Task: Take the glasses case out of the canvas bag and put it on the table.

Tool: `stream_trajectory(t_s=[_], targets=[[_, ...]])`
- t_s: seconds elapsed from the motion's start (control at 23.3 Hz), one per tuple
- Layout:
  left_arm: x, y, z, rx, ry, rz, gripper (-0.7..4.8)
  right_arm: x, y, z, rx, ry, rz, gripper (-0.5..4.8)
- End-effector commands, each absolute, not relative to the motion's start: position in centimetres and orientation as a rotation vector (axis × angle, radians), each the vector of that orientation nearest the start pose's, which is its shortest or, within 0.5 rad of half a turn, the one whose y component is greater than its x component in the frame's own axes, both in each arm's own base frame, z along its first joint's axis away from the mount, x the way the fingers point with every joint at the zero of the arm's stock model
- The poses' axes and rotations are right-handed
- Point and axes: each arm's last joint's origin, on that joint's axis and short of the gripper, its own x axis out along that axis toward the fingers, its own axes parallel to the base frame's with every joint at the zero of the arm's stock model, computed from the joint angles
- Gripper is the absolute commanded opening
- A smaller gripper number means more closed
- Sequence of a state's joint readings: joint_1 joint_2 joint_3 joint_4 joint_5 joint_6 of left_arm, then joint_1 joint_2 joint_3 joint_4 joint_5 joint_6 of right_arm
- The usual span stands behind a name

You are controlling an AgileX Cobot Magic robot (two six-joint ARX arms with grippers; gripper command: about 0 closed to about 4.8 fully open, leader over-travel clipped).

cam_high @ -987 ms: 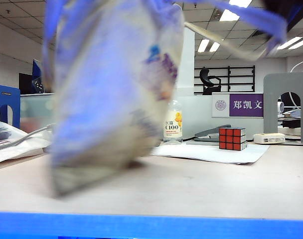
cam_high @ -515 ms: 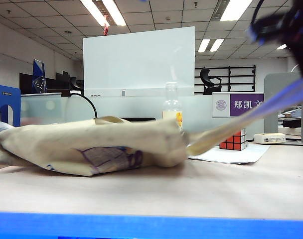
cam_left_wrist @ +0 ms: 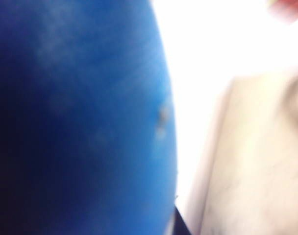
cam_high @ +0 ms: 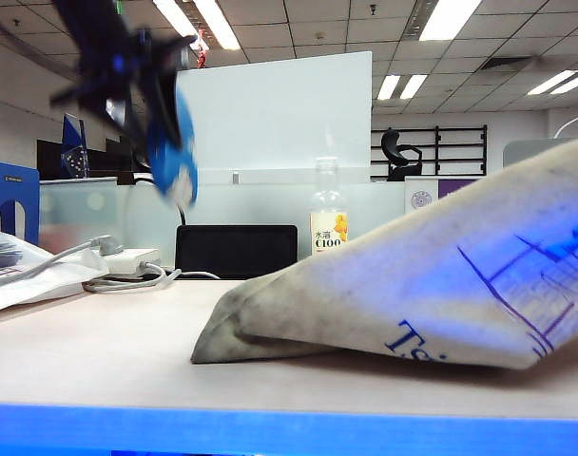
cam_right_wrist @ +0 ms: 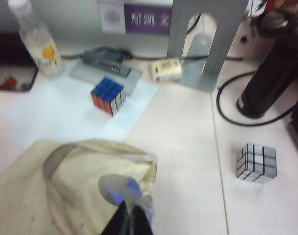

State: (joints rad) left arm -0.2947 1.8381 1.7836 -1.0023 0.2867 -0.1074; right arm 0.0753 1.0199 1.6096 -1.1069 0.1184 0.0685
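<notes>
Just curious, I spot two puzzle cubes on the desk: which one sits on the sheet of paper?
The coloured Rubik's cube, blue on top, sits on the white paper; the silver cube rests on the bare table.

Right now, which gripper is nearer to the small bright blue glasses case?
Left. The left gripper holds the bright blue glasses case in the air above the table. The right gripper is shut on the cream canvas bag, away to the other side.
</notes>
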Motion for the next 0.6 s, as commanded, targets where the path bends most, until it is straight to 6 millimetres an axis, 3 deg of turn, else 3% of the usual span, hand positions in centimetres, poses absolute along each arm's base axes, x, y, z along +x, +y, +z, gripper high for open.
stream_trajectory(t_s=[0.04, 0.3, 0.43, 0.6], targets=[[36.73, -12.67, 29.85, -0.126, 1.250, -0.527, 4.79, 13.61, 0.93, 46.81, 0.047, 0.508, 0.022, 0.23], [37.14, -13.11, 28.91, -0.089, 1.263, -0.534, 4.79, 13.38, 0.96, 46.33, 0.050, 0.566, 0.036, 0.47], [37.14, -13.18, 28.93, -0.089, 1.260, -0.533, 4.79, 13.13, 0.95, 46.23, 0.049, 0.580, 0.036, 0.84], [37.17, -13.34, 29.77, -0.130, 1.205, -0.569, 4.79, 12.73, 1.15, 46.33, 0.069, 0.575, 0.113, 2.85]])
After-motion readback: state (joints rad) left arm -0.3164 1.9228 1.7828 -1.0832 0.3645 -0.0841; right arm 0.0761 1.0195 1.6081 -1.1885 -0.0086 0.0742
